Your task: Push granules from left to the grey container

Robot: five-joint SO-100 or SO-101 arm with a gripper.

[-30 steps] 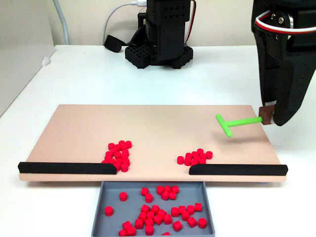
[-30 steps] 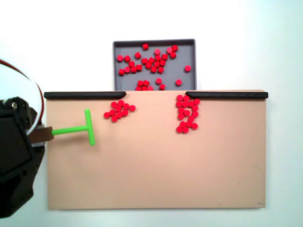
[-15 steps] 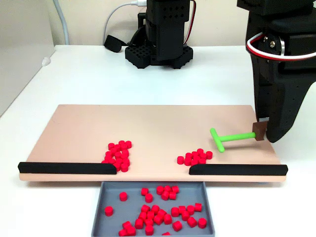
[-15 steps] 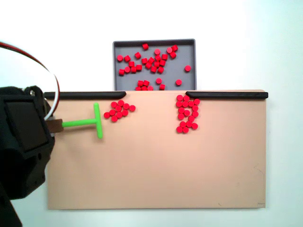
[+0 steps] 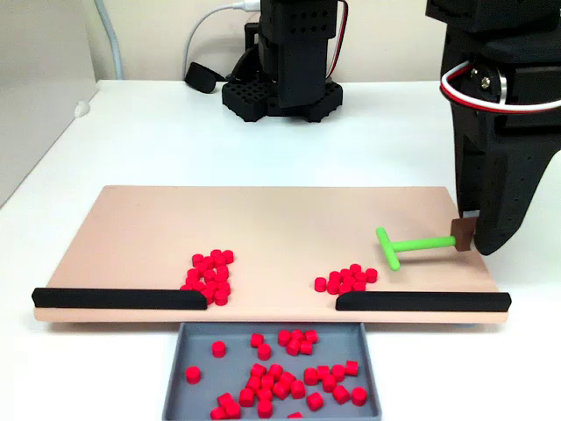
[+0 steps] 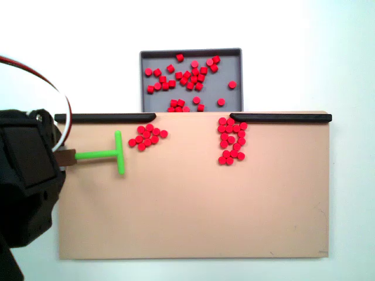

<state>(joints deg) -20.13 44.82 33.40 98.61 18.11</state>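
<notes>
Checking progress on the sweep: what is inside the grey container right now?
Many loose red granules lie scattered inside the grey container; bare floor shows between them. In a fixed view its near end is cut off by the frame.

The arm descends at the right edge of a fixed view, gripper (image 5: 465,235) pointing downward; in another, it occupies the lower left corner.

Open gap between the two black strips (image 6: 105,117) leads straight to the grey container (image 6: 190,54); bare board (image 6: 193,216) lies wide open behind the granules (image 6: 146,136).
</notes>
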